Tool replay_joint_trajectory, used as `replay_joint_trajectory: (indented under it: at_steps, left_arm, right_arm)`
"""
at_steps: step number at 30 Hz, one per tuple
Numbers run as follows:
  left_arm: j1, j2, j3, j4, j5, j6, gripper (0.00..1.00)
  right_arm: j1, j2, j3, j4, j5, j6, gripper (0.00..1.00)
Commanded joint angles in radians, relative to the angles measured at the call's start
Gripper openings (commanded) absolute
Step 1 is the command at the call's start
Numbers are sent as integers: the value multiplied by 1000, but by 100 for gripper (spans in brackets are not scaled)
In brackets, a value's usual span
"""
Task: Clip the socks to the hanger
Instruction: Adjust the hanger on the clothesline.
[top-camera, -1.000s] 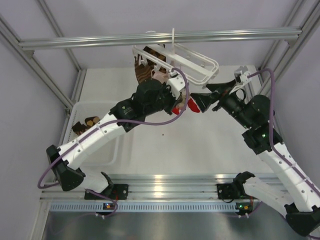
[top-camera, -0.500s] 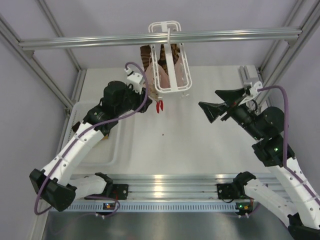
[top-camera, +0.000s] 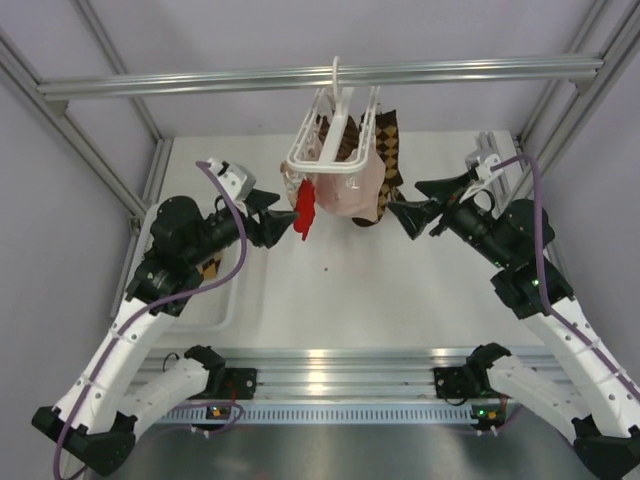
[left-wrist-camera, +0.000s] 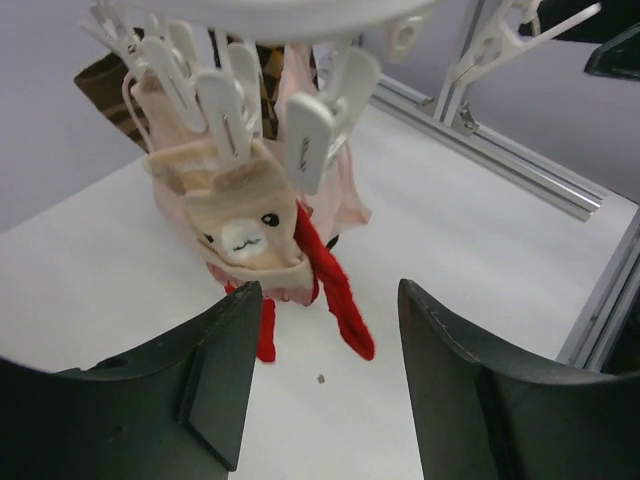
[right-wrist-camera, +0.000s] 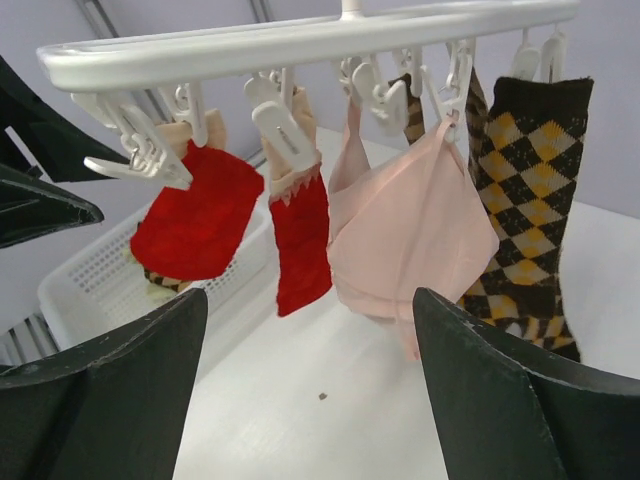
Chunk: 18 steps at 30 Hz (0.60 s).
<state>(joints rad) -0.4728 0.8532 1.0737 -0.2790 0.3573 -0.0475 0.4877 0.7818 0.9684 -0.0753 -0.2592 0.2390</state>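
The white hanger (top-camera: 335, 150) hangs by its hook from the top rail, with several socks clipped under it. In the top view a red sock (top-camera: 304, 210), a pale pink sock (top-camera: 355, 195) and a brown diamond-patterned sock (top-camera: 388, 150) dangle. The right wrist view shows two red socks (right-wrist-camera: 195, 215) (right-wrist-camera: 300, 240), the pink sock (right-wrist-camera: 410, 240) and the patterned sock (right-wrist-camera: 525, 200) under the hanger (right-wrist-camera: 300, 40). My left gripper (top-camera: 283, 222) (left-wrist-camera: 328, 300) is open and empty, just left of the red sock (left-wrist-camera: 335, 290) and a beige bear-face sock (left-wrist-camera: 245, 215). My right gripper (top-camera: 408, 200) (right-wrist-camera: 310, 300) is open and empty, right of the socks.
The aluminium rail (top-camera: 200, 80) crosses the top of the cell. A white basket (top-camera: 225, 310) (right-wrist-camera: 110, 280) lies at the left, partly under my left arm. A small dark speck (top-camera: 326, 268) lies on the table below the hanger.
My left gripper has opened, let go at the hanger and drawn back to the left. The hanger has swung and turned on its hook. My right gripper has barely moved overall.
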Motion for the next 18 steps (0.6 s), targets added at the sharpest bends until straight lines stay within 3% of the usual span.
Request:
replay_joint_trajectory:
  at_steps: [1, 10, 18]
  left_arm:
    - [3, 20, -38, 216, 98, 38, 62]
    - [-4, 176, 25, 369, 124, 51, 56]
    - [-20, 162, 17, 459, 195, -5, 50]
  right_arm:
    - [-11, 11, 35, 65, -31, 14, 82]
    - [-9, 10, 44, 68, -52, 14, 80]
    - [-11, 16, 56, 100, -107, 8, 74]
